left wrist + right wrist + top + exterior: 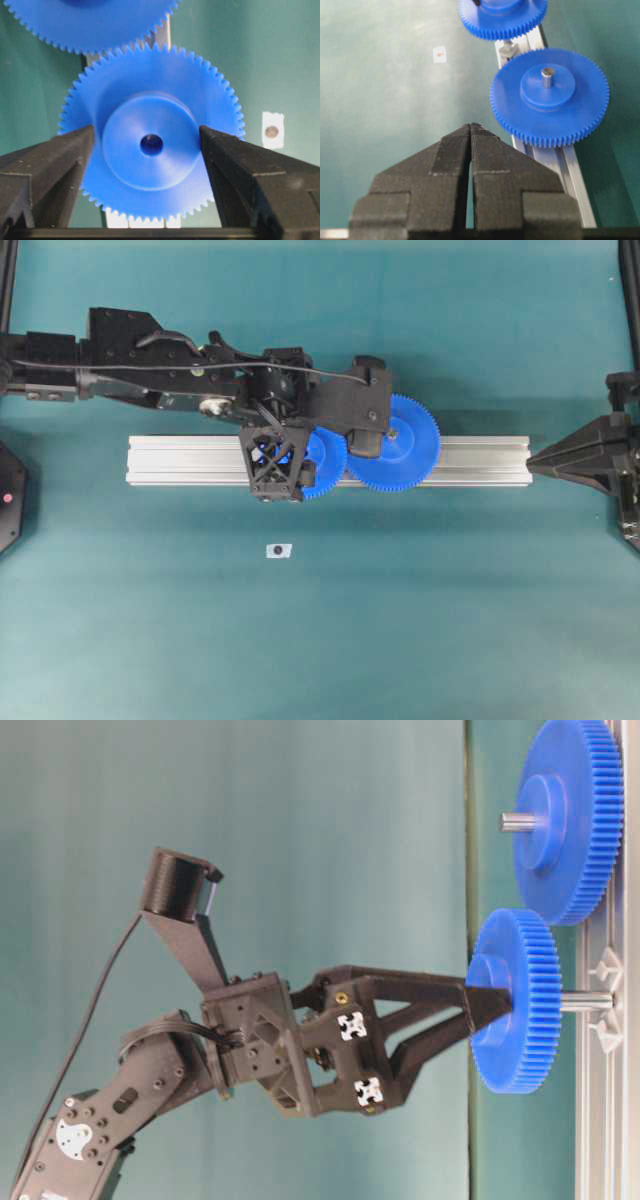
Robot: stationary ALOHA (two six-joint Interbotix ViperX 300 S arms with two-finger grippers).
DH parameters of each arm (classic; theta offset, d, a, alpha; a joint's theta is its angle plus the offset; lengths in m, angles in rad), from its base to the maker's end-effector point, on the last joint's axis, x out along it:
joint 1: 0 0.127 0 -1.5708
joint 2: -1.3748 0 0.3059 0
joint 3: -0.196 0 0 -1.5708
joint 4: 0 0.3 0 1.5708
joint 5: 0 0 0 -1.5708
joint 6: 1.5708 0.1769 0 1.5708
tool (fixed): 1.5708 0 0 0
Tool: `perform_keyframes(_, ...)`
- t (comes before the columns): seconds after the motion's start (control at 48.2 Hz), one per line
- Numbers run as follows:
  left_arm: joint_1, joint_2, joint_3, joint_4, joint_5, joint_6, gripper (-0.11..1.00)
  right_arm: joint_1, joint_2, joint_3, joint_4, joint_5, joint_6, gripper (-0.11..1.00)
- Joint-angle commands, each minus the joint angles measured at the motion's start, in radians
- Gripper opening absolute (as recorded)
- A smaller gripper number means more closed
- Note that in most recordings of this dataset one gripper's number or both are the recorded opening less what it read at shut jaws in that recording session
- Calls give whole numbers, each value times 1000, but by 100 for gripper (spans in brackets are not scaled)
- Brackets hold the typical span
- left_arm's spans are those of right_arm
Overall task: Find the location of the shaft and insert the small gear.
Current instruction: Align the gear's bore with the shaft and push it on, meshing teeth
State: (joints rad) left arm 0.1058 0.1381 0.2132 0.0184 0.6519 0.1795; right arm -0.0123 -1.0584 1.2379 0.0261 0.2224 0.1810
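Releasing cleanly is the job now: the left end effector (147, 150) stands open around the hub of the small gear (150, 135), seated on the shaft (585, 1002) beside the large gear (565, 815); back straight off

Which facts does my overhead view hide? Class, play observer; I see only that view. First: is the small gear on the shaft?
Observer: Table-level view: the small gear sits on the shaft, bare metal showing between it and the rail.
Operator: Is the left gripper clamping it?
Observer: Left wrist view: no, the left gripper is open, fingers either side of the hub.
Operator: And the right gripper?
Observer: Right wrist view: the right gripper is shut, empty, facing the large gear.
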Motion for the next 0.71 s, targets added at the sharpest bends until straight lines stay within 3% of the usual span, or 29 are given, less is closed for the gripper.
perform_keyframes(0.0,-2,-43,-26,3,-8,0,84,-2,6,-17,-2,-9,8,2)
perform_keyframes(0.394,-6,-149,-63,3,-20,34,79,-2,2,-14,-2,-9,6,2)
perform_keyframes(0.519,-8,-178,-26,3,-35,75,58,-2,-5,-12,-2,-9,6,2)
perform_keyframes(0.685,-11,-178,23,3,-55,83,15,-2,-14,-12,-2,-11,8,2)
